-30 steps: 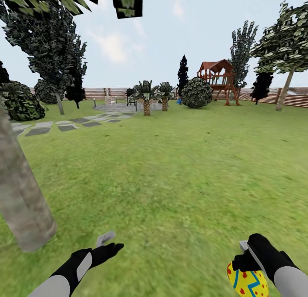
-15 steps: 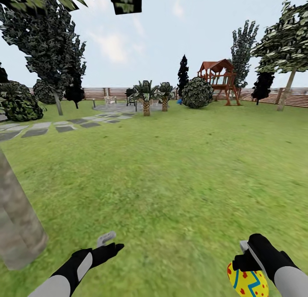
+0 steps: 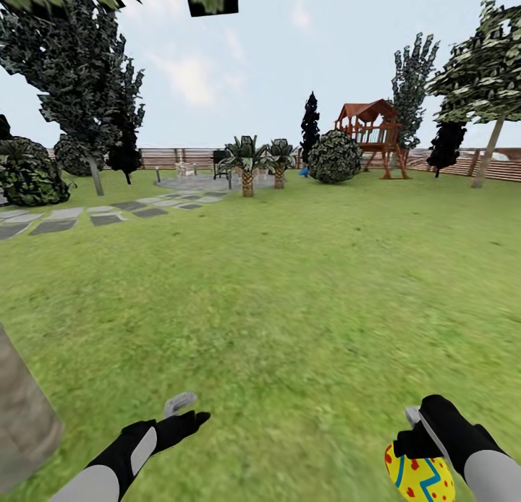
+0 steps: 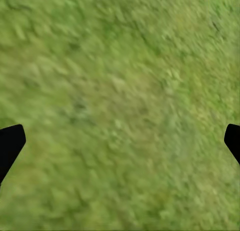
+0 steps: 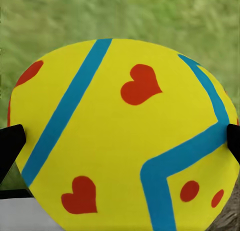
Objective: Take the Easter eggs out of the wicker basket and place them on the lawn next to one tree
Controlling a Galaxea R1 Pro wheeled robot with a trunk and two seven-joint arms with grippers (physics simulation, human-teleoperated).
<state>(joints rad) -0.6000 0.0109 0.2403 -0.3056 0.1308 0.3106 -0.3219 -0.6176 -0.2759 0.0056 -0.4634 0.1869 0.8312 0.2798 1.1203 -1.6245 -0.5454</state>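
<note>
Yellow, banded in blue and spotted red, an egg (image 3: 418, 474) is riding low in the right end effector (image 3: 416, 444) in the head view, carried clear of the lawn (image 3: 304, 285), probably for setting down by a tree; the grey trunk (image 3: 22, 422) is standing just left of the left end effector (image 3: 181, 409), which is hanging over the grass carrying nothing. In the left wrist view its fingertips (image 4: 10, 143) are sitting wide apart over blurred grass. In the right wrist view the egg (image 5: 125, 136) is being clamped between both fingertips (image 5: 10, 143), above grass.
</note>
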